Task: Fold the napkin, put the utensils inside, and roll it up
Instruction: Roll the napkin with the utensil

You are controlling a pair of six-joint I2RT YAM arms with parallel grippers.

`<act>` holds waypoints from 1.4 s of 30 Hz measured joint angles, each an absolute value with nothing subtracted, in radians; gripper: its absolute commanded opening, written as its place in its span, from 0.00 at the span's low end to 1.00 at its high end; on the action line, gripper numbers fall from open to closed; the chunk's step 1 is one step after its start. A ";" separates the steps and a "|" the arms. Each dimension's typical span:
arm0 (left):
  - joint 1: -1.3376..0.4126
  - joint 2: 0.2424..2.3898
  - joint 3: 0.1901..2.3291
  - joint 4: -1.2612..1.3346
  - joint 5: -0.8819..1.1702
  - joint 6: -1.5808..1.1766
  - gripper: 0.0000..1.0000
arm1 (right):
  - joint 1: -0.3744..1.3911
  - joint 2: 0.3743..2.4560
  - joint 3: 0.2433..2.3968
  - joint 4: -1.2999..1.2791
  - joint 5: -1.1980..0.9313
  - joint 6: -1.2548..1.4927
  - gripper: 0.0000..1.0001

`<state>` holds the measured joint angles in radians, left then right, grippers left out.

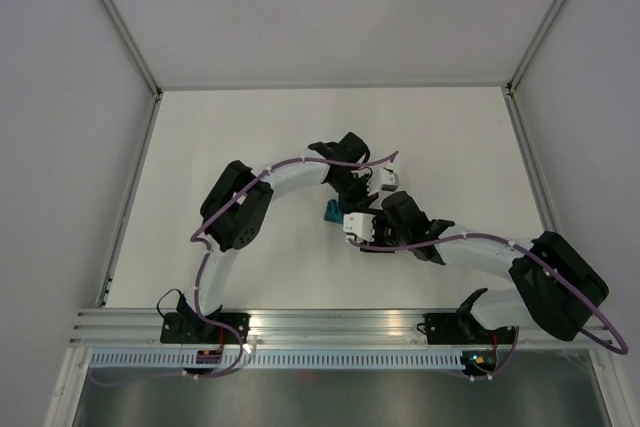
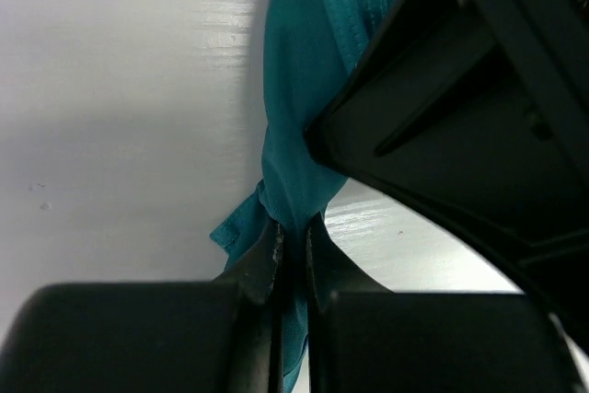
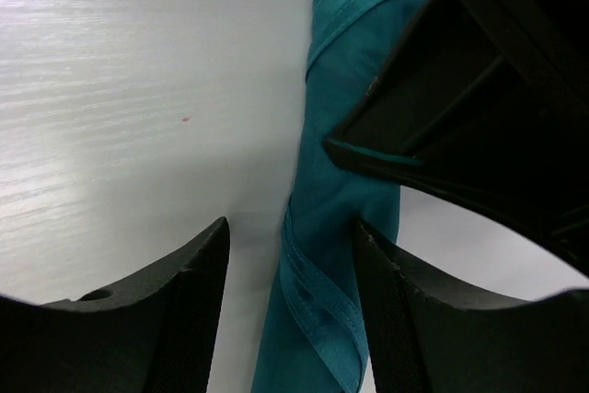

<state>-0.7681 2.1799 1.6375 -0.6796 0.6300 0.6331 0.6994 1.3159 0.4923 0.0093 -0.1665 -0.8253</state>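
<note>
White wood-grain table (image 1: 250,137), pale walls (image 1: 60,67), aluminium rail (image 1: 330,325) at near edge. Bundled teal napkin (image 2: 299,89) pinched in left tool (image 2: 294,232); right tool (image 3: 293,227) wide, astride it.

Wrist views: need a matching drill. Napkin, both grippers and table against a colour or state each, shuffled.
Things:
1. napkin
2. left gripper
3. right gripper
4. table

States:
a. white
b. open, one finger on each side of the napkin
c. teal, gathered into a narrow strip
d. shut on the napkin

Pairs: 1-c, 2-d, 3-b, 4-a
</note>
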 measured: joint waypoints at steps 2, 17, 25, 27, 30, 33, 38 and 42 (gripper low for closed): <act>-0.767 2.180 1.637 -0.683 0.631 0.633 0.04 | 0.705 1.351 0.508 0.024 -0.147 -0.828 0.56; -0.729 2.173 1.613 -0.667 0.629 0.594 0.46 | 0.709 1.423 0.556 0.062 -0.102 -0.844 0.08; -0.619 2.055 1.532 -0.528 0.628 0.463 0.57 | 0.709 1.455 0.583 0.061 -0.097 -0.832 0.07; -0.590 2.015 1.509 -0.466 0.607 0.423 0.57 | 0.709 1.467 0.598 0.052 -0.097 -0.823 0.07; -0.557 1.959 1.472 -0.375 0.559 0.354 0.58 | 0.701 1.493 0.633 0.030 -0.100 -0.802 0.07; -0.519 1.898 1.413 -0.268 0.507 0.260 0.59 | 0.685 1.531 0.683 0.002 -0.108 -0.764 0.07; -0.461 1.800 1.322 -0.158 0.419 0.098 0.58 | 0.649 1.618 0.802 -0.056 -0.117 -0.649 0.05; -0.449 1.743 1.292 -0.122 0.344 -0.020 0.58 | 0.624 1.708 0.924 -0.110 -0.121 -0.521 0.06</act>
